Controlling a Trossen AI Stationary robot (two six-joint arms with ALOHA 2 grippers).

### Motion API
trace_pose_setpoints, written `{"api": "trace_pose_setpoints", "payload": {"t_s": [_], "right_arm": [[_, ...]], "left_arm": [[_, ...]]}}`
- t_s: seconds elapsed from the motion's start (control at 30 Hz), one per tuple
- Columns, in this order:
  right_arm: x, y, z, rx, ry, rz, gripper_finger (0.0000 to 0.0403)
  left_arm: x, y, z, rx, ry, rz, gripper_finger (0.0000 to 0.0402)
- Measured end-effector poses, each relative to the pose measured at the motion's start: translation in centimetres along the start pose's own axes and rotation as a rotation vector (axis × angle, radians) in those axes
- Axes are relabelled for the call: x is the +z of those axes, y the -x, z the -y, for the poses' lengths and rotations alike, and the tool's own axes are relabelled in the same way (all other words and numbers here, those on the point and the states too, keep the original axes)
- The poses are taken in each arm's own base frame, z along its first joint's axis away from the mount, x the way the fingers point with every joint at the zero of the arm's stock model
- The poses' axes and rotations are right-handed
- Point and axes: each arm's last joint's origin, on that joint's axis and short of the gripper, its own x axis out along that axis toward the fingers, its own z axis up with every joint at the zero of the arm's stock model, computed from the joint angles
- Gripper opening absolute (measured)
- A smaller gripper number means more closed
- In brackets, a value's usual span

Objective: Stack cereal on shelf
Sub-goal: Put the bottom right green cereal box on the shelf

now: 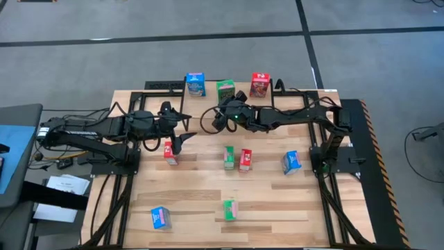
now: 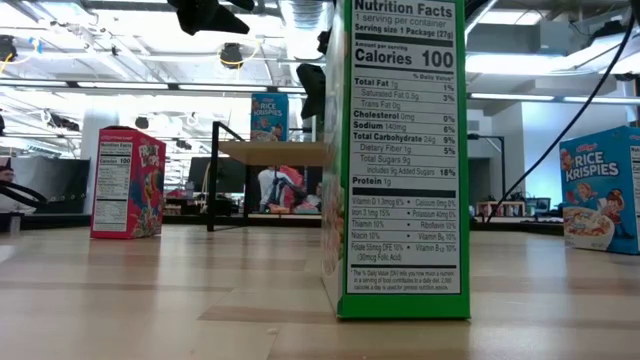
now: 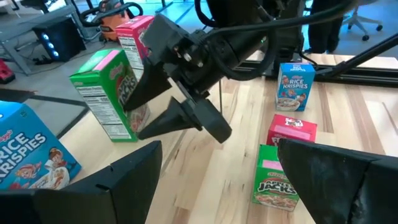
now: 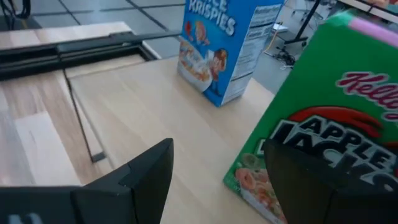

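Observation:
The shelf stands at the table's far edge with three cereal boxes upright on its plank: blue, green and red. My right gripper hangs open just in front of the green box. In the right wrist view that box fills the space behind one finger, and bare plank shows in the gap. My left gripper waits open above the table's left half and holds nothing. My right gripper has one finger lying over the green box's printed front, coming level from the table's right side. I cannot tell whether it touches the box. The box stands upright on the shelf, outside the gap between the fingers.
Several more boxes stand or lie on the table: red, green, red, blue, blue and green. The arms' black frames run along both table sides.

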Motion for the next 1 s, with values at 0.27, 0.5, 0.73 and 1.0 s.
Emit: {"api": "trace_pose_setpoints", "payload": {"t_s": [0.27,0.5,0.73,1.0], "right_arm": [[0.1,-0.3,0.5,-0.012,-0.02,0.004,0.0276],[0.1,-0.1,0.1,0.017,-0.016,0.004,0.0276],[0.1,-0.5,0.8,-0.003,-0.027,0.006,0.0276],[0.2,-0.8,1.3,-0.015,-0.037,0.008,0.0276]], "left_arm": [[0.0,0.0,-0.1,0.018,-0.001,0.0,0.0311],[0.0,0.0,-0.1,0.021,-0.011,0.0,0.0311],[0.0,0.0,-0.1,0.021,-0.011,0.0,0.0311],[0.0,0.0,-0.1,0.022,-0.026,0.0,0.0311]]}}
